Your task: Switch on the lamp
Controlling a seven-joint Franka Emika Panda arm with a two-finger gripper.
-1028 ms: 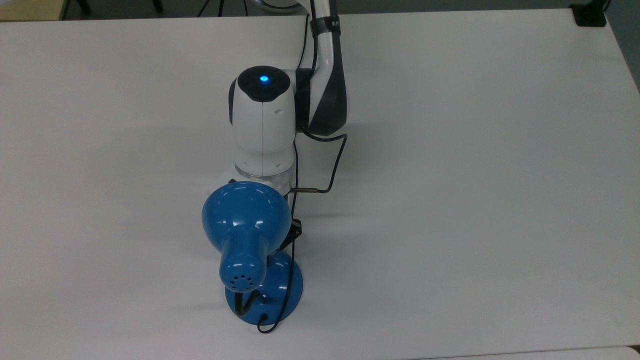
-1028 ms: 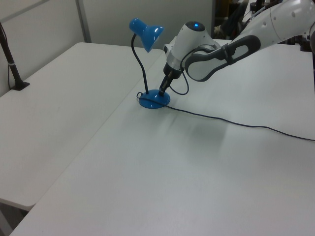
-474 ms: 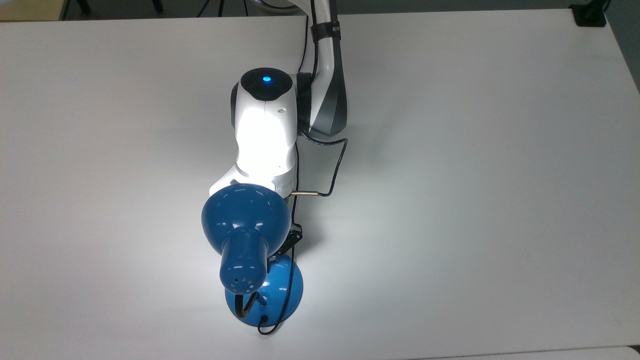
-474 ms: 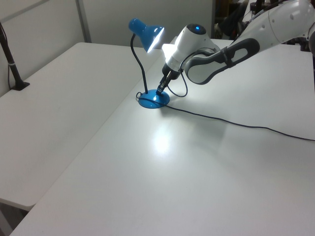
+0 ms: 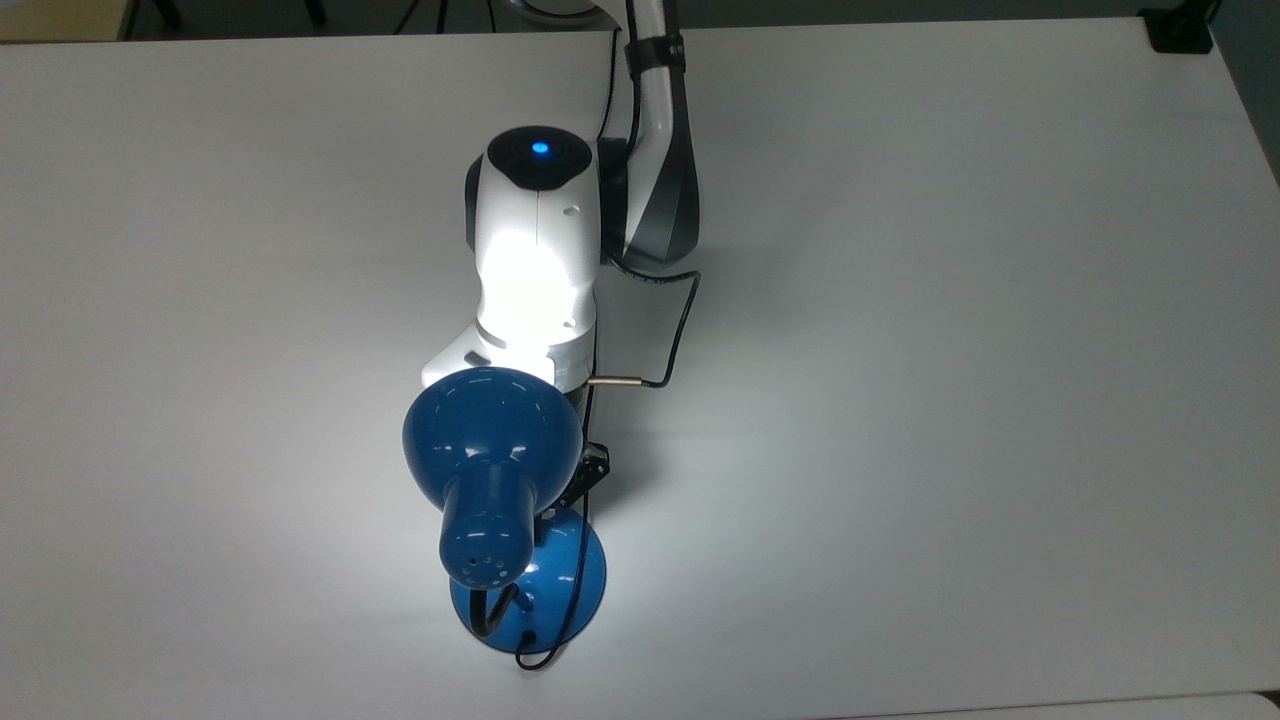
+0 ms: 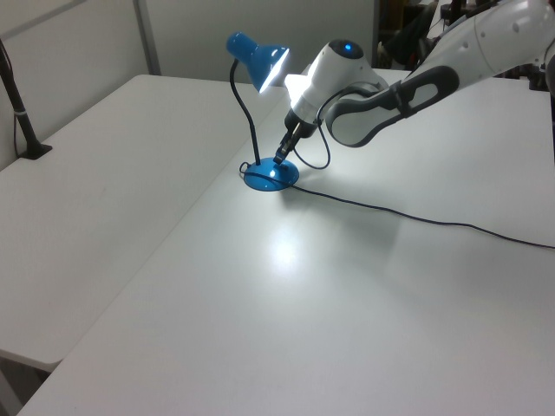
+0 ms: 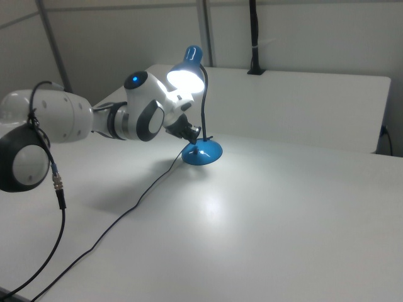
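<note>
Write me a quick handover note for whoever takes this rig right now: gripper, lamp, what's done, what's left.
Gripper: just above the lamp's base, fingers' state unclear.
Lamp: upright on the white table, base flat, shade lit, bright patch on the table in front of it. Cord trails across the table.
Done: lamp is on.
Left: probably only backing the arm away without catching the neck or cord.

A lab or office room: plain white tables [image 6: 130, 260], grey partition walls [image 7: 315, 38], a table-mounted robot arm [image 6: 408, 78].

White table [image 5: 950, 300] bearing the lamp [image 5: 528, 575] and its cord [image 6: 416, 217]
</note>
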